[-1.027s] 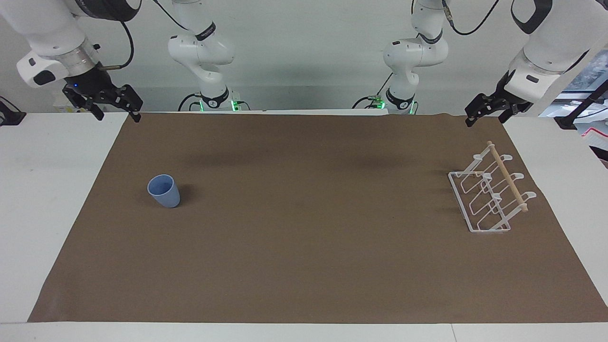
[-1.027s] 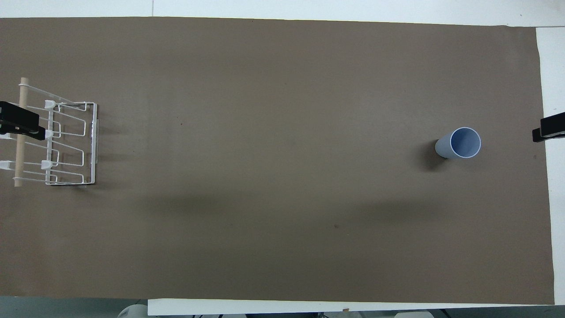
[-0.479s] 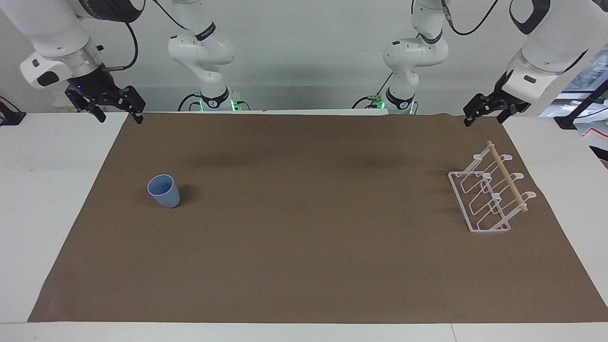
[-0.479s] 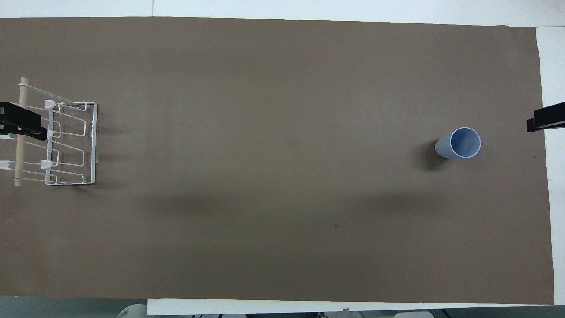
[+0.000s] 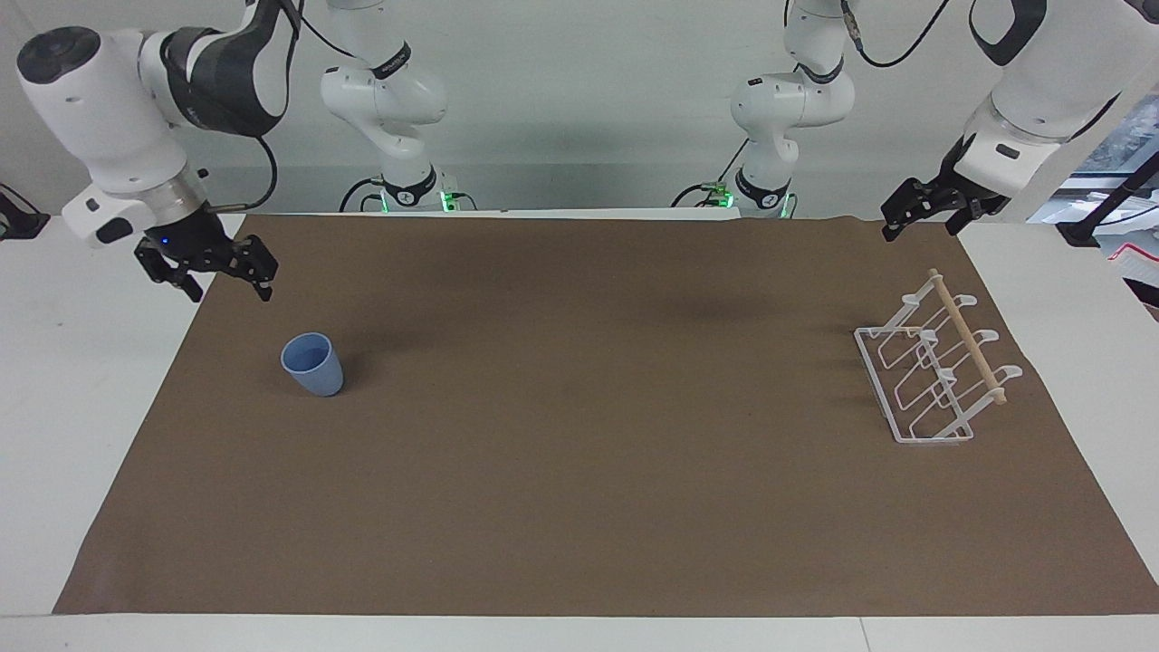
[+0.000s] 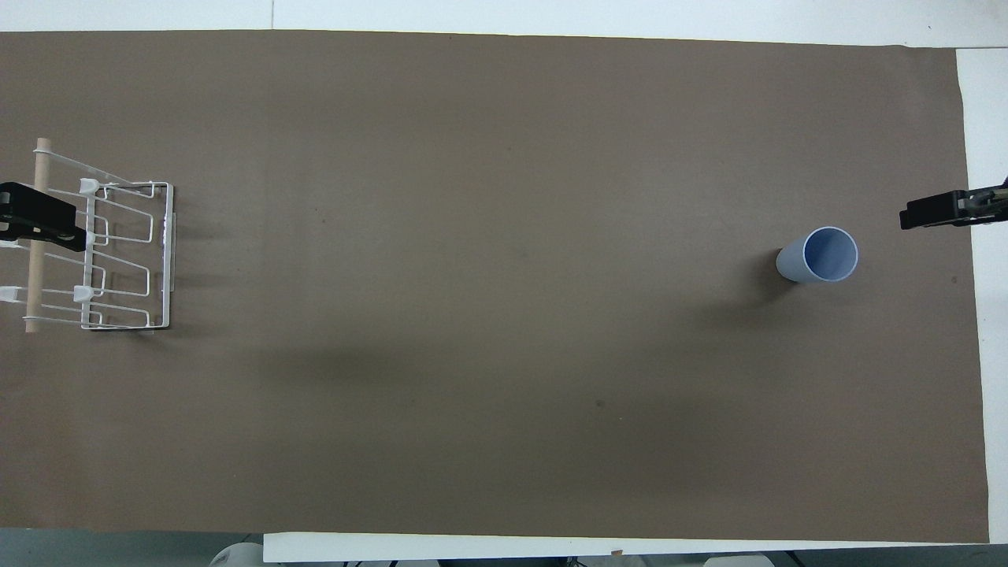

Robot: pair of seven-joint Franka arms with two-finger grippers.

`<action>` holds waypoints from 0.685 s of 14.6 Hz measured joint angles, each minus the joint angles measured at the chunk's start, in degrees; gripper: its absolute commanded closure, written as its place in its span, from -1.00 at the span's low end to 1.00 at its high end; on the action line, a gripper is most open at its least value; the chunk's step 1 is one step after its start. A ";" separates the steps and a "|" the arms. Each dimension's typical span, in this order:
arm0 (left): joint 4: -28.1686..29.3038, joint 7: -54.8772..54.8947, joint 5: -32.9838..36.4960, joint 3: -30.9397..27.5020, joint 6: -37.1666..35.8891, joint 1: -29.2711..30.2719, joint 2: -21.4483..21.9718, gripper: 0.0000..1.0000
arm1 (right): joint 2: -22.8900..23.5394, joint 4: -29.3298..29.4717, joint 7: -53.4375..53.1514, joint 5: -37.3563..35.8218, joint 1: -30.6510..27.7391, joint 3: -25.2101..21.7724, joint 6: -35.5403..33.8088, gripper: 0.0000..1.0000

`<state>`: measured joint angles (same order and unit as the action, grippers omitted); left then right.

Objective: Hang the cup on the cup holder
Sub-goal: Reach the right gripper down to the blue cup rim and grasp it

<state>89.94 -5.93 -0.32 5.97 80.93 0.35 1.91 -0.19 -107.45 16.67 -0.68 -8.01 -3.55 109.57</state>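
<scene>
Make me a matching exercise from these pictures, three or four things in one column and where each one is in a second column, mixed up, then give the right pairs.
Things:
1. small light-blue plastic cup
2. white wire cup holder with a wooden dowel
3. right gripper
4. left gripper

Places:
A. raised over the brown mat's edge, close to the cup
B. upright on the mat, toward the right arm's end
C. raised over the cup holder
D. on the mat, toward the left arm's end

Pairs: 1-B, 2-D, 3-A, 4-C

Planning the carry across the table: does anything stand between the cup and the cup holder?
Nothing visible does. Only bare brown mat lies between the cup and the cup holder; the right gripper hangs near the cup.
</scene>
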 measured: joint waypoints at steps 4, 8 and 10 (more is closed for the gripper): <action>0.00 0.00 0.00 -0.07 -0.01 0.03 0.00 -1.00 | 3.44 -2.85 2.59 0.47 -0.30 -0.01 4.02 -0.82; 0.00 -0.03 0.00 -0.10 -0.18 0.04 0.00 -1.00 | 6.20 -5.76 2.87 0.59 -0.58 0.07 9.18 -0.71; 0.00 -0.03 0.00 -0.14 -0.91 0.05 0.00 -1.00 | 7.81 -7.63 2.89 0.59 -0.54 0.20 11.53 -0.70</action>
<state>89.94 -5.95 -0.32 5.83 80.02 0.40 1.91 7.61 -115.09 19.56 -0.08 -8.56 -3.35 121.10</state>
